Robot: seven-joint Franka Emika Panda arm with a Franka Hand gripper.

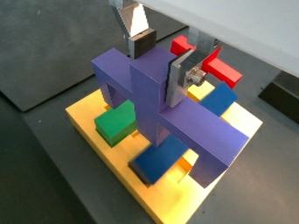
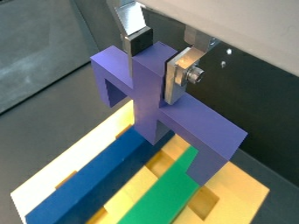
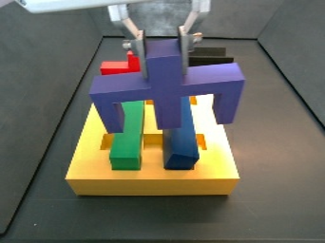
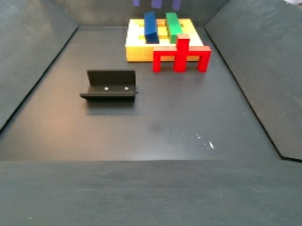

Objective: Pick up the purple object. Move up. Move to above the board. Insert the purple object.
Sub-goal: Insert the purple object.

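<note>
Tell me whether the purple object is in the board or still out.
Out. The tool holds the purple object by its upright bar above the board; in a side view its legs hang clear of the slots.

green block [image 3: 127, 133] and long blue bar [image 3: 181, 142]: lying side by side, small gap between | red block [image 4: 181, 57]: on the dark floor [image 4: 165, 132] | fixture [image 4: 109, 86]: right next to the red block | small black block [image 3: 210, 55]: at the back

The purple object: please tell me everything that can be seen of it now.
The purple object is a matte, solid-looking violet piece: a wide flat bridge, two legs pointing down, and a central upright bar. The gripper holds that bar between its fingers. It hangs upright above the yellow board, over the green and blue bars.
</note>
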